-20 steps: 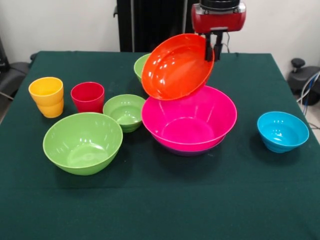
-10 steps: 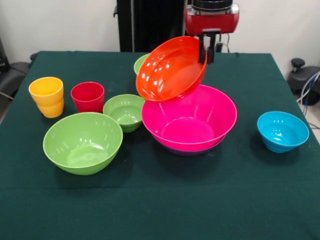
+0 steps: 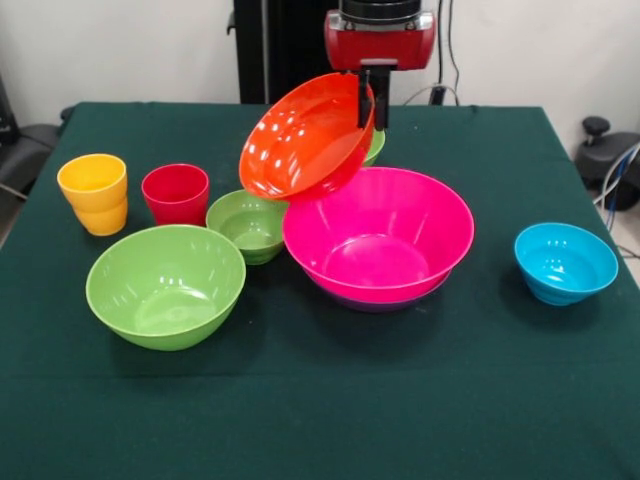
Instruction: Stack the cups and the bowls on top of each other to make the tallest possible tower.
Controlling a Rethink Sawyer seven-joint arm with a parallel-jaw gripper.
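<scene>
The gripper (image 3: 372, 98) clasps the rim of the orange bowl (image 3: 300, 140), which hangs tilted above the table (image 3: 320, 400), over the left edge of the pink bowl (image 3: 378, 235). Step in hand: carrying. Next, probably, centring it over the pink bowl and lowering.

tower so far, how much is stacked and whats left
Done: the pink bowl sits nested on a purple bowl, only its edge showing. In hand: the gripper holds the orange bowl tilted in the air. Left: green bowls, the blue bowl, and the yellow cup and red cup.
</scene>
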